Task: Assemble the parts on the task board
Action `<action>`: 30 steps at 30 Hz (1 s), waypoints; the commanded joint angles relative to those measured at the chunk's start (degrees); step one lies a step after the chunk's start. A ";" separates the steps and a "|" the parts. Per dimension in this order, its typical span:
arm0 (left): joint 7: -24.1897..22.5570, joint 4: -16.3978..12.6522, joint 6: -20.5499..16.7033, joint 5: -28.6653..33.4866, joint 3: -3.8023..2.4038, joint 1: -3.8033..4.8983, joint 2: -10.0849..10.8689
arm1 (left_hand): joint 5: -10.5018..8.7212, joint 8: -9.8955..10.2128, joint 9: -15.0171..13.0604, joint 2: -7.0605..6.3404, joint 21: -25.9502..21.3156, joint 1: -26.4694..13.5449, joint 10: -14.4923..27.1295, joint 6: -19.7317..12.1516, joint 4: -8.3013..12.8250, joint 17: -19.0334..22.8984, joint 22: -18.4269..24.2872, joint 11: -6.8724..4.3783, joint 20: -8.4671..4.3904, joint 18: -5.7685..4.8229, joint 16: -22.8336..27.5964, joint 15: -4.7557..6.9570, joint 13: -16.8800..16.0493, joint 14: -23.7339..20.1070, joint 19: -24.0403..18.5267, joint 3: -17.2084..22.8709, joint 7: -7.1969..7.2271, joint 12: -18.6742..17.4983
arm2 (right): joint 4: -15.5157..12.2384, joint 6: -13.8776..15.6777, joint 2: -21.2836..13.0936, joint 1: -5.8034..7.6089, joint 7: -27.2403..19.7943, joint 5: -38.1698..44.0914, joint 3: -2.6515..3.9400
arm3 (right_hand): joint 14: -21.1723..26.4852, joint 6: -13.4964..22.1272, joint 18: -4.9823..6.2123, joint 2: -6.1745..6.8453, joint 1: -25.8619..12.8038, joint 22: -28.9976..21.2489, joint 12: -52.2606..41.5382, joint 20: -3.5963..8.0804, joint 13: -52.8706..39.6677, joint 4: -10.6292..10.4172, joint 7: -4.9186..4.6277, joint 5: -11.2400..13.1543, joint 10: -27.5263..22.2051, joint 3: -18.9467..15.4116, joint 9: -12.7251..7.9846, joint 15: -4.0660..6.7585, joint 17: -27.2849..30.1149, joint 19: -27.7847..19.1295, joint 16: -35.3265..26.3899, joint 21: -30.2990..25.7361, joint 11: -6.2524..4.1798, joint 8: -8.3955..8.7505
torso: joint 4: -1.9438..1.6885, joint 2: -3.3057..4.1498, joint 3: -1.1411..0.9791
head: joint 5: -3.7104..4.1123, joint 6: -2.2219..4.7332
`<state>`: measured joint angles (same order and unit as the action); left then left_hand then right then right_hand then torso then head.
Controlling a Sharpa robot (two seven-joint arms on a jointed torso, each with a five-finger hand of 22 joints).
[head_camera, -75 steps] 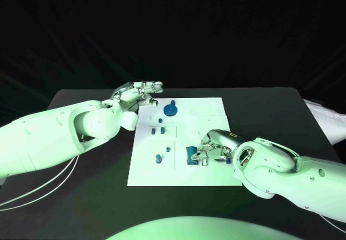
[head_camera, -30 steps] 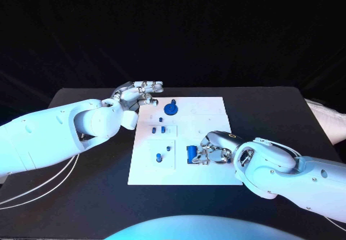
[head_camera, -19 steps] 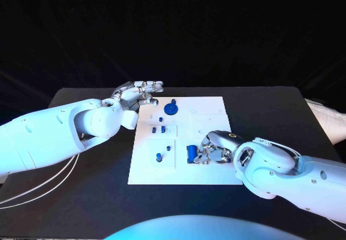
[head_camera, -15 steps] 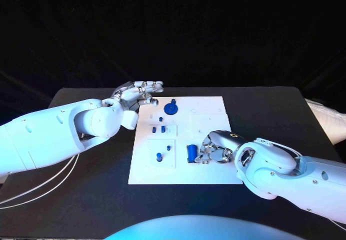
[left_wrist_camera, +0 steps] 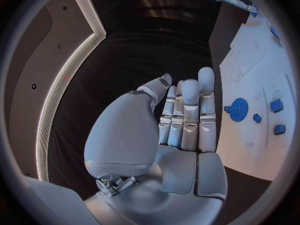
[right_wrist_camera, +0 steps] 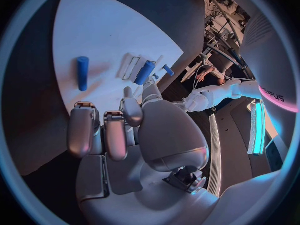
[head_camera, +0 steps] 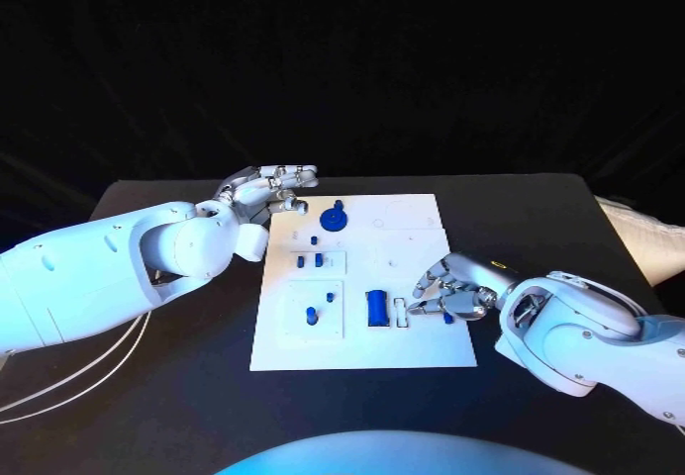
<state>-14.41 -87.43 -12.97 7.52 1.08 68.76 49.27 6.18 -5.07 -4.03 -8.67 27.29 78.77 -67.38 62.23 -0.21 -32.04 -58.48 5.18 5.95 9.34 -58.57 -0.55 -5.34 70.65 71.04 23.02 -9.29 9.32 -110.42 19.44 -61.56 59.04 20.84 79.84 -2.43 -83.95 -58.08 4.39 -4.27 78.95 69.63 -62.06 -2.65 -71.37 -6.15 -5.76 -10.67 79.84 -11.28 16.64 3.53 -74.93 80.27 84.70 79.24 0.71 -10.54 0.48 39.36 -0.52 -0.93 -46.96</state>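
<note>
The white task board (head_camera: 414, 218) lies mid-table. A blue gear (head_camera: 336, 219) sits near its far edge, also seen from the left wrist as the gear (left_wrist_camera: 238, 108). Several small blue parts (head_camera: 312, 316) stand in the board's left half. A long blue bar (head_camera: 375, 308) lies in the near half, beside an empty slot. My right hand (head_camera: 449, 295) hovers just right of the bar, fingers loosely bent, holding nothing. A short blue cylinder (right_wrist_camera: 82, 72) lies loose on the board by its fingertips. My left hand (head_camera: 268, 186) hangs past the board's far-left corner, fingers straight and empty.
The black table (head_camera: 171, 356) surrounds the board, with bare room in front and on the right. My left forearm (head_camera: 115, 267) lies along the board's left side. A white object (head_camera: 649, 237) rests at the table's right edge.
My right hand has let go of the blue bar and drawn away to the right; the bar stays on the board. The left hand has kept its place.
</note>
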 commanded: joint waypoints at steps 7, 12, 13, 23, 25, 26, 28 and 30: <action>-0.28 -0.28 0.77 0.10 -0.02 0.04 -0.07 | 0.25 -0.31 0.08 0.44 -0.31 0.01 0.40 -0.54 -0.01 0.27 0.19 0.05 0.25 1.09 0.30 0.06 -0.08 -0.68 -0.22 -0.28 -0.06 0.31 | 0.47 -1.54 -4.13 0.69 3.79 5.94 -0.04 | -4.21 -2.17 -0.17 -0.36 -0.31 0.63 -0.33 -0.52 0.22 -0.63 0.17 -0.71 0.43 0.06 -1.25 -0.43 -5.49 0.27 0.19 0.33 0.11 0.63 | 0.09 0.06 -0.09 | 1.69 0.71; -0.27 -0.08 0.88 0.07 0.01 0.02 -0.34 | 0.25 -0.31 0.08 0.44 -0.31 0.01 0.40 -0.54 -0.01 0.27 0.19 0.05 0.25 1.09 0.30 0.06 -0.08 -0.68 -0.22 -0.28 -0.06 0.31 | 0.92 -3.41 -4.69 0.70 7.46 7.74 -0.06 | -4.17 -3.27 -0.15 -0.42 -1.39 0.56 -0.10 -0.42 0.39 -1.56 0.47 -0.57 0.48 -0.19 -1.57 -0.26 -5.30 0.24 0.06 0.27 -0.11 0.70 | 0.06 0.05 -0.06 | 2.38 0.77; -0.27 -0.02 0.90 0.07 0.02 0.01 -0.40 | 0.25 -0.31 0.08 0.44 -0.31 0.01 0.40 -0.54 -0.01 0.27 0.19 0.05 0.25 1.09 0.30 0.06 -0.08 -0.68 -0.22 -0.28 -0.06 0.31 | 1.02 -3.88 -4.72 0.67 8.14 7.93 -0.08 | -4.16 -3.40 -0.14 -0.34 -1.50 0.53 -0.03 -0.40 0.43 -1.66 0.51 -0.59 0.48 -0.25 -1.60 -0.23 -5.25 0.23 0.03 0.25 -0.14 0.71 | 0.04 0.06 -0.04 | 2.48 0.78; -0.28 0.13 0.99 0.06 0.07 -0.13 -0.51 | 0.25 -0.31 0.08 0.44 -0.31 0.01 0.40 -0.54 -0.01 0.27 0.19 0.05 0.25 1.09 0.30 0.06 -0.08 -0.68 -0.22 -0.28 -0.06 0.31 | 2.06 -5.45 -3.41 -0.09 10.60 8.33 -0.18 | -4.13 -3.98 -0.13 0.01 -2.32 0.43 0.21 -0.29 0.59 -2.44 0.64 -0.78 0.47 -0.59 -1.91 -0.11 -5.10 0.18 -0.08 0.16 -0.25 0.95 | -0.18 0.09 -0.07 | 2.59 0.71; -0.27 0.13 0.99 0.06 0.07 -0.15 -0.49 | 0.25 -0.31 0.08 0.44 -0.31 0.01 0.40 -0.54 -0.01 0.27 0.19 0.05 0.25 1.09 0.30 0.06 -0.08 -0.68 -0.22 -0.28 -0.06 0.31 | 2.24 -5.57 -3.02 -0.32 10.72 8.32 -0.19 | -4.13 -4.08 -0.12 0.02 -2.42 0.40 0.21 -0.28 0.59 -2.54 0.66 -0.84 0.48 -0.61 -1.93 -0.10 -5.10 0.17 -0.08 0.15 -0.26 0.96 | -0.18 0.08 -0.04 | 2.52 0.63; -0.27 0.14 0.98 0.06 0.08 -0.15 -0.48 | 0.25 -0.31 0.08 0.44 -0.31 0.01 0.40 -0.54 -0.01 0.27 0.19 0.05 0.25 1.09 0.30 0.06 -0.08 -0.68 -0.22 -0.28 -0.06 0.31 | 2.31 -5.68 -2.78 -0.48 10.77 8.32 -0.19 | -4.13 -4.10 -0.12 0.02 -2.43 0.41 0.22 -0.27 0.60 -2.57 0.67 -0.85 0.48 -0.62 -1.94 -0.10 -5.11 0.18 -0.08 0.15 -0.27 0.96 | -0.13 0.06 -0.04 | 2.43 0.60; -0.26 0.14 0.98 0.06 0.08 -0.16 -0.47 | 0.25 -0.31 0.08 0.44 -0.31 0.01 0.40 -0.54 -0.01 0.27 0.19 0.05 0.25 1.09 0.30 0.06 -0.08 -0.68 -0.22 -0.28 -0.06 0.31 | 2.46 -5.91 -2.39 -0.72 10.84 8.31 -0.19 | -4.13 -4.14 -0.13 0.02 -2.47 0.43 0.23 -0.27 0.61 -2.61 0.68 -0.88 0.48 -0.63 -1.95 -0.09 -5.12 0.19 -0.07 0.16 -0.28 0.97 | -0.09 0.07 -0.07 | 2.32 0.61; -0.25 0.12 0.99 0.06 0.08 -0.16 -0.45 | 0.25 -0.31 0.08 0.44 -0.31 0.01 0.40 -0.54 -0.01 0.27 0.19 0.05 0.25 1.09 0.30 0.06 -0.08 -0.68 -0.22 -0.28 -0.06 0.31 | 2.63 -6.08 -1.99 -0.94 10.88 8.34 -0.20 | -4.13 -4.16 -0.13 0.02 -2.48 0.42 0.22 -0.26 0.60 -2.63 0.69 -0.89 0.49 -0.63 -1.95 -0.09 -5.12 0.18 -0.08 0.16 -0.28 0.97 | -0.10 0.10 -0.09 | 2.30 0.57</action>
<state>-14.39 -87.23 -12.96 7.50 1.19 68.58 48.89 6.18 -5.07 -4.03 -8.67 27.29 78.77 -67.38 62.01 -0.21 -31.83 -58.35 5.19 5.95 9.33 -58.57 -0.53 -5.34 70.24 71.04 23.02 -9.50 9.32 -107.88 15.12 -63.74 58.22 30.42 87.04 -2.60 -84.14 -61.86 4.40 -4.20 76.91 70.10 -62.10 -2.90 -70.76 -8.41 -5.08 -11.41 80.02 -11.91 14.77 3.37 -74.91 80.52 84.70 79.24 0.88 -9.89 0.37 39.44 -0.58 1.44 -46.35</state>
